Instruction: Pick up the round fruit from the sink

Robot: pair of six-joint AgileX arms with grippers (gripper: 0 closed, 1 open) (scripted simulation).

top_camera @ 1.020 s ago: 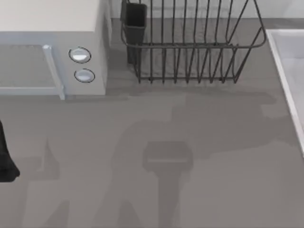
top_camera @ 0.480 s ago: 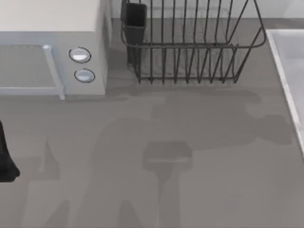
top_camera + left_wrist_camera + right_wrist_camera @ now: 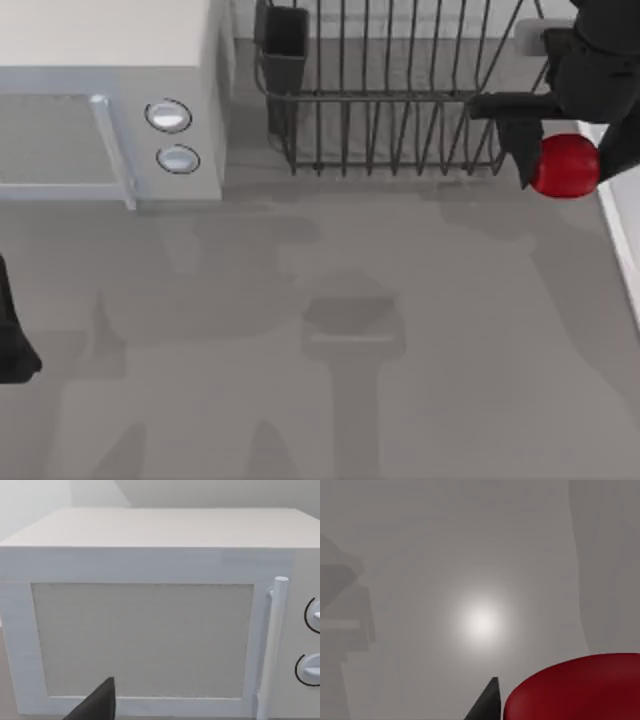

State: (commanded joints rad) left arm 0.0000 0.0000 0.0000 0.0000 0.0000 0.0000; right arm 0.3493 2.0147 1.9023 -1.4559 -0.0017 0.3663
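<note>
Top view / R gripper (image 3: 565, 160): at the table's right edge, next to the dish rack (image 3: 400, 100), clamped on the round fruit (image 3: 566, 166). Dark fingers (image 3: 520, 150) flank the red ball.
Top view / fruit pos: held up over the counter (image 3: 330, 300), just beside the sink (image 3: 622, 235) rim, apart from the basin.
Top view / L arm: parked at the left edge, below the microwave (image 3: 110, 100); knobs (image 3: 168, 116) untouched.
L wrist view / L gripper: one dark fingertip (image 3: 97, 705) in front of the microwave door (image 3: 142, 640) w/ handle (image 3: 272, 645). Spread of the fingers: can't tell.
R wrist view / fruit: red curve (image 3: 575, 690) close to the lens, one fingertip (image 3: 487, 700) beside it, bare counter beyond w/ a bright glare spot.
Task status: judged near done, fruit looks lifted clear.
Risk: smooth glossy ball, small contact patches; prob could roll or squirt out if the grip loosens or the arm swings fast. A drop near the rim might send it back into the sink or off across the counter. Rack wires are close to the gripper; a sideways move could snag.
Axis / heading: sphere, no long axis, no facing dir. No stem visible.
</note>
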